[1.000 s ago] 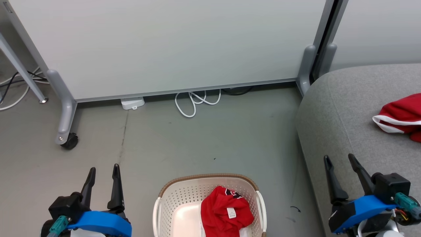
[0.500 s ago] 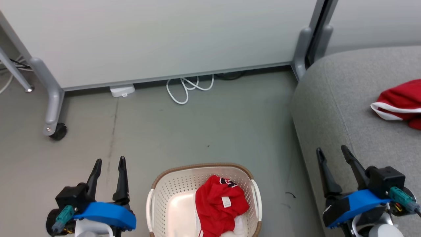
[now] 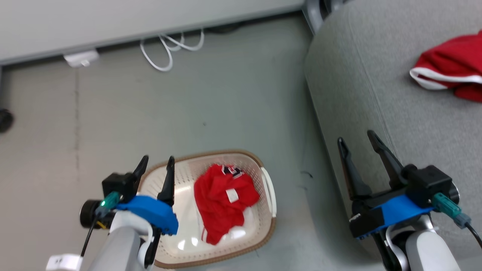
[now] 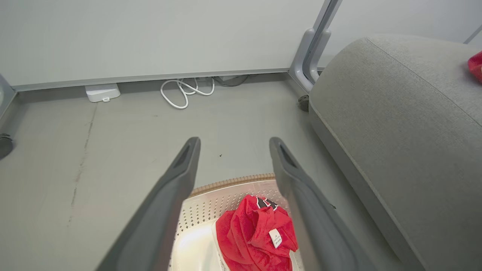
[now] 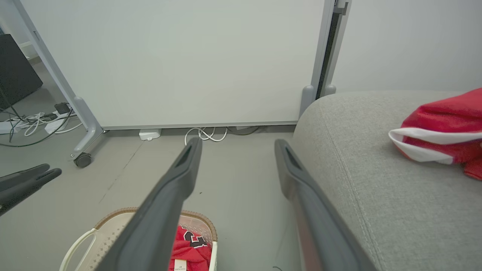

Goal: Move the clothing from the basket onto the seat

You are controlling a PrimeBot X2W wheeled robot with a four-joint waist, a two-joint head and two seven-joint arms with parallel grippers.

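Observation:
A crumpled red garment (image 3: 222, 201) with navy lettering and a small white tag lies in the cream basket (image 3: 263, 220) on the floor; it shows too in the left wrist view (image 4: 256, 237) and the right wrist view (image 5: 188, 250). A second red garment with white trim (image 3: 450, 69) rests on the grey sofa (image 3: 369, 75), seen also from the right wrist (image 5: 440, 141). My left gripper (image 3: 157, 162) hangs open over the basket's left rim, empty. My right gripper (image 3: 357, 137) stands open and empty by the sofa's front edge.
A white partition panel (image 5: 180, 60) on castor legs stands behind the floor area. A coiled white cable (image 3: 169, 47) and a small white box (image 3: 81, 58) lie at its foot. More cables (image 5: 34, 122) trail at the far left.
The head camera has tilted down and turned, so the whole scene slid up and left. My left gripper now stands over the basket's left rim instead of beside the basket.

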